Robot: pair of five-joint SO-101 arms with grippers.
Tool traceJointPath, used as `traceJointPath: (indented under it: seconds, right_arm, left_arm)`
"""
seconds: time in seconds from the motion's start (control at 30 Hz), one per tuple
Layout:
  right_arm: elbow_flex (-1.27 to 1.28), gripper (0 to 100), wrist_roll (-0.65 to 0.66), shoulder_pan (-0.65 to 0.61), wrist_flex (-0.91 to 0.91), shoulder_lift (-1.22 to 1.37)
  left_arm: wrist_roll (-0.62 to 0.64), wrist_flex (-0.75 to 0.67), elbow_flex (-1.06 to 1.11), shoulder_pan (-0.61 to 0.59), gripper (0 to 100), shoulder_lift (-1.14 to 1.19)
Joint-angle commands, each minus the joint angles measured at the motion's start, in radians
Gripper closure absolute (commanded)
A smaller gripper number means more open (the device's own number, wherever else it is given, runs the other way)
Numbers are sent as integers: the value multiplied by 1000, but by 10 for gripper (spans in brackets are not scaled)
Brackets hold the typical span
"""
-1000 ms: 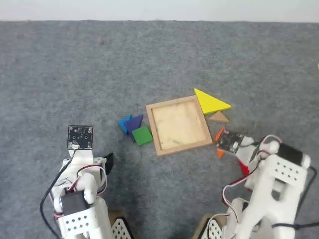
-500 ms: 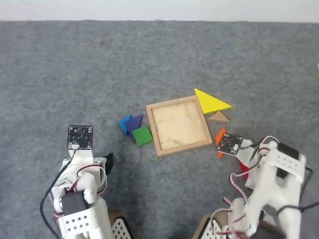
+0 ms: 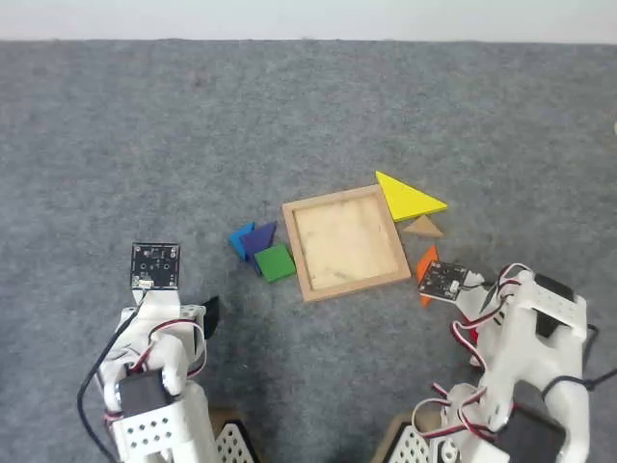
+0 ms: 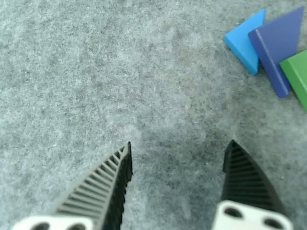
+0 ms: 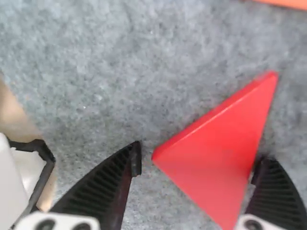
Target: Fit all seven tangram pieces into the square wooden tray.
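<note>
The square wooden tray lies mid-table with nothing in it. A yellow triangle and a small tan triangle lie at its right corner. An orange piece peeks out beside the right arm. Blue and purple triangles and a green square cluster left of the tray. My right gripper is open, low over the carpet, straddling a red triangle. My left gripper is open over bare carpet, short of the blue triangle and the purple triangle.
Grey carpet covers the whole table. The left arm stands at the front left, the right arm at the front right. A corner of the green square and an orange sliver sit at the edges of the wrist views.
The right arm has shifted toward the table's front and dipped over the red triangle, covering it in the high view. The left arm has not moved.
</note>
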Motion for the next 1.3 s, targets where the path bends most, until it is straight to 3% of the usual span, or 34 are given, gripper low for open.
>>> traceJointPath:
  seconds: [0.0,0.13,0.37,0.6,0.77,1.0,1.13,1.27]
  right_arm:
    - [-32,732,14,12,-12,19]
    - [-32,846,12,12,-12,19]
    - [-44,837,-32,5,-13,8]
    - [-192,842,-345,-105,-1,12]
    - [-276,943,-618,-239,-1,15]
    - [-442,934,-950,-443,53,19]
    - [-543,935,-1074,-572,116,21]
    - [-592,931,-1109,-604,199,19]
  left_arm:
    - [5,3,-12,0,702,-21]
    - [5,3,-12,0,702,-21]
    - [5,3,-12,0,702,-21]
    - [5,3,-12,0,702,-21]
    - [5,3,-12,0,702,-21]
    - [5,3,-12,0,702,-21]
    - [5,3,-12,0,702,-21]
    - [5,3,-12,0,702,-21]
